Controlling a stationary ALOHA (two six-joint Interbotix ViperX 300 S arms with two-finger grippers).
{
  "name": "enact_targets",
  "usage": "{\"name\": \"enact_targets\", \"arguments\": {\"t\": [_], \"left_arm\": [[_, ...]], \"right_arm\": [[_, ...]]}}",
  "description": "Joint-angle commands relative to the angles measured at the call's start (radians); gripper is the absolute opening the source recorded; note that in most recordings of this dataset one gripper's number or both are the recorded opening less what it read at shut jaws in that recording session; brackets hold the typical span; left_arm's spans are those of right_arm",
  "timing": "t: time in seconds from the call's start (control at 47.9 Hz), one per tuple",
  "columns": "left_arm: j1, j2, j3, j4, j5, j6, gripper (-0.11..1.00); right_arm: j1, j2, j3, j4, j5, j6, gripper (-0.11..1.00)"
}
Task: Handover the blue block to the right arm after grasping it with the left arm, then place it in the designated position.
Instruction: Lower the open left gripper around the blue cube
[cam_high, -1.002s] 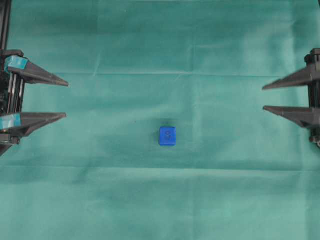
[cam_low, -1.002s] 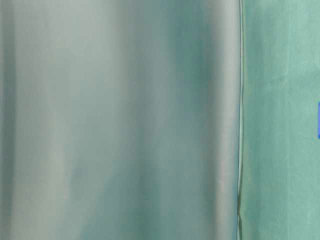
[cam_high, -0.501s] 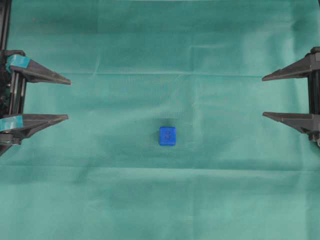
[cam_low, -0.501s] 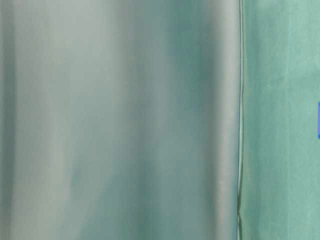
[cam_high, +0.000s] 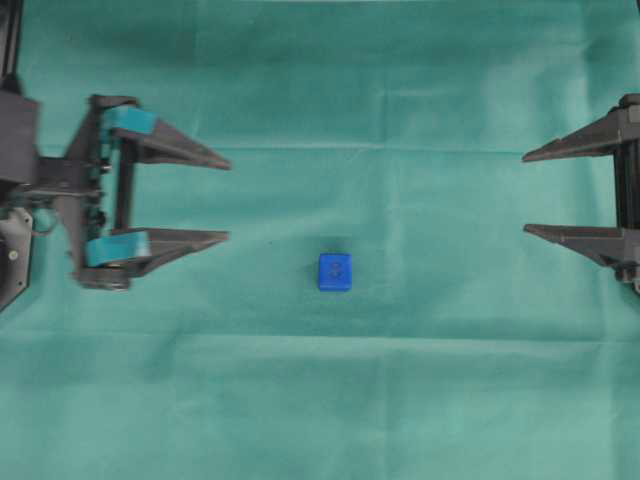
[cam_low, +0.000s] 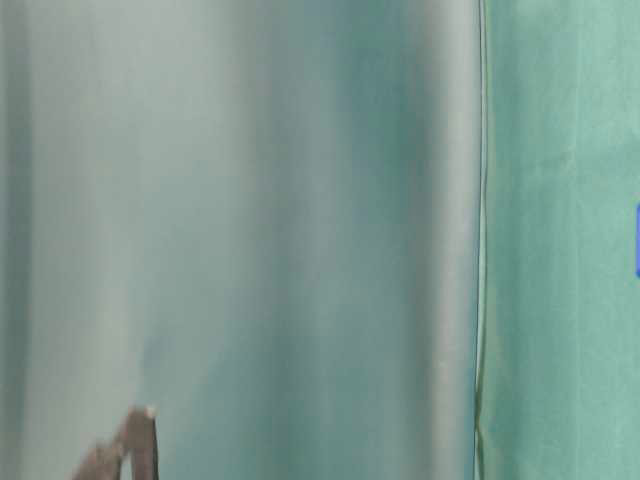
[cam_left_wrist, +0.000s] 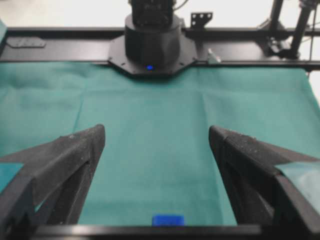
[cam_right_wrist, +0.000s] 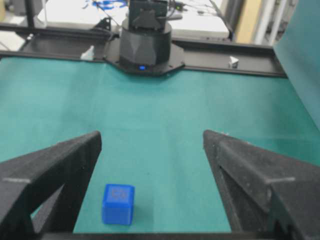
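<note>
The blue block (cam_high: 335, 271) sits on the green cloth near the middle of the table. It also shows in the left wrist view (cam_left_wrist: 168, 220), in the right wrist view (cam_right_wrist: 118, 204), and as a sliver at the table-level view's right edge (cam_low: 636, 240). My left gripper (cam_high: 228, 198), with teal-taped fingers, is open and empty, left of the block and a little farther back. In its own view the left gripper (cam_left_wrist: 156, 131) points over the block. My right gripper (cam_high: 524, 193), plain black, is open and empty at the right edge; it also shows in the right wrist view (cam_right_wrist: 151, 136).
The green cloth (cam_high: 330, 400) covers the whole table. The arm bases (cam_left_wrist: 150, 42) (cam_right_wrist: 145, 47) stand on black frames at the cloth's two ends. A dark blurred tip (cam_low: 135, 445) shows low in the table-level view.
My left gripper has moved to the right, out over the cloth toward the block, still open. The right gripper and the block have not moved.
</note>
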Motion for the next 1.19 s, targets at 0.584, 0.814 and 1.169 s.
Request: {"name": "enact_targets", "arguments": {"t": [0.584,0.814,1.169], "left_arm": [[-0.003,0.255,-0.265,-0.002,0.051,-0.008,1.00],[-0.005,0.268,-0.305,-0.003,0.190,-0.040,1.00],[-0.005,0.360,-0.469,0.000,0.560,-0.040,1.00]], "right_arm": [[-0.002,0.011,-0.026,-0.002,-0.009,0.002,0.93],[-0.002,0.014,-0.026,-0.002,-0.009,0.002,0.93],[-0.002,0.031,-0.026,0.000,-0.006,0.002,0.93]]}}
